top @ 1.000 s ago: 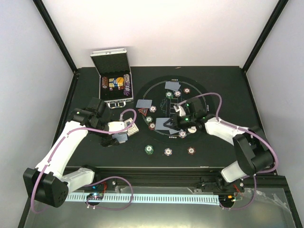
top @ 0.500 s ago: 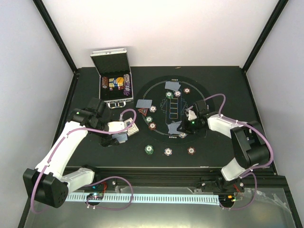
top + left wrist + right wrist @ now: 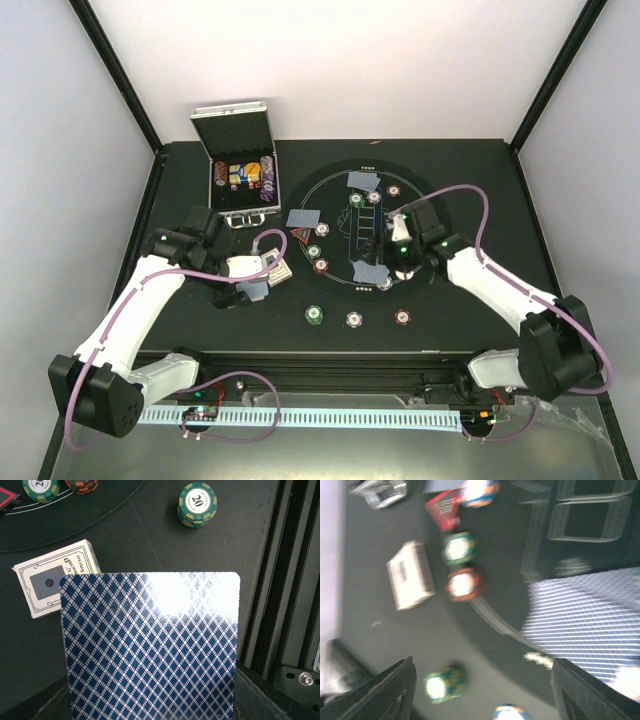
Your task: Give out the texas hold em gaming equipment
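- Top external view is showing the round black mat (image 3: 340, 285) on the tabletop (image 3: 480, 180), with the layout partly set out.
- Three groups of blue-backed cards are lying on the mat: the far cards (image 3: 364, 181) at its far edge, the left cards (image 3: 305, 218) at its left edge, and the near cards (image 3: 370, 270) at its near side.
- Several poker chips are sitting inside the mat's ring. The green chip (image 3: 315, 315), the white chip (image 3: 354, 319) and the brown-red chip (image 3: 402, 317) are sitting just outside its near edge.
- The red triangle token (image 3: 300, 236) is lying at the mat's left edge, just beside the left cards.
- The right claw (image 3: 482, 695) is hovering over the near cards, fingers spread wide and nothing between them.
- The left claw (image 3: 250, 290) is waiting off the mat's left side, clenched on the held card (image 3: 150, 645). Whether more cards are sitting behind it cannot be told.
- The card box (image 3: 57, 582) is lying just off the mat's left edge, near the left claw.
- The silver case (image 3: 235, 165) is standing open beyond the mat's far-left side, with coloured pieces showing inside.
- Judgement: the task is looking well advanced. The mat's right side is lacking cards, so dealing from the left claw is probably remaining.
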